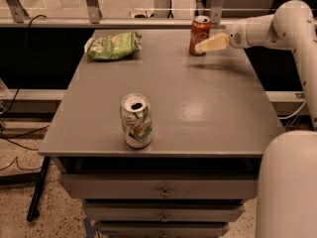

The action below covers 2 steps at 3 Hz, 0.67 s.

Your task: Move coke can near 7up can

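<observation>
Pincer: the gripper (pixel 200 47) hangs at the far right of the table (pixel 198 98), reaching in from the right, its pale tip low against the coke can's right side.
Pincer state: cannot tell whether it is spread or pressed together.
Hidden: the tip covers part of the coke can's (pixel 198 32) lower right side; I cannot tell whether they touch or whether the can sits within the grip.
Cut off: the arm (pixel 270 29) runs out of view at the right edge.
Hard to make out: the can's white script is unreadable.
Coke can axis: upright, long axis vertical, silver top up.
7up can (pixel 135 120): well apart from the pincer, nearer the camera and to its left; upright, opened top up.
Chip bag (pixel 114 46): well to the pincer's left, lying flat.
</observation>
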Available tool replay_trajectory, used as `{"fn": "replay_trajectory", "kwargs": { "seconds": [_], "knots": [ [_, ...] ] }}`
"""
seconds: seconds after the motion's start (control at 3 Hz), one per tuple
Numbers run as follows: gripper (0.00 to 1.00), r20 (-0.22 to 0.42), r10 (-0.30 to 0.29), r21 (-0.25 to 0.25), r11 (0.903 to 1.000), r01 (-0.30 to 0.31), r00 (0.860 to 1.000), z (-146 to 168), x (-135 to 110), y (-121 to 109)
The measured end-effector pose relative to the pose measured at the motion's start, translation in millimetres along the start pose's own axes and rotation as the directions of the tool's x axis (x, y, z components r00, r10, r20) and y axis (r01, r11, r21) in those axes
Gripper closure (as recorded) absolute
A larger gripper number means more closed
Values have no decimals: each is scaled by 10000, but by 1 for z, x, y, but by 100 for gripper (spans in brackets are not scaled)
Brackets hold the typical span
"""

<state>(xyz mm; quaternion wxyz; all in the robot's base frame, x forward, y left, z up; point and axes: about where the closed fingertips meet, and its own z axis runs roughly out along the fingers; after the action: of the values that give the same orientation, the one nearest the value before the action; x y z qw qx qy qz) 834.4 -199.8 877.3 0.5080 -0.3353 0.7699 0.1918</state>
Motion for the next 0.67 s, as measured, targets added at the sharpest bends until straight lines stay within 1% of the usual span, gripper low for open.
{"fn": "replay_trajectory", "kwargs": {
  "seconds": [0.33,0.67],
  "knots": [
    [0,457,-69,-175,9998,77,9989,14,-5,0],
    [17,825,-331,-410,9985,366,9960,24,-10,3]
  ]
}}
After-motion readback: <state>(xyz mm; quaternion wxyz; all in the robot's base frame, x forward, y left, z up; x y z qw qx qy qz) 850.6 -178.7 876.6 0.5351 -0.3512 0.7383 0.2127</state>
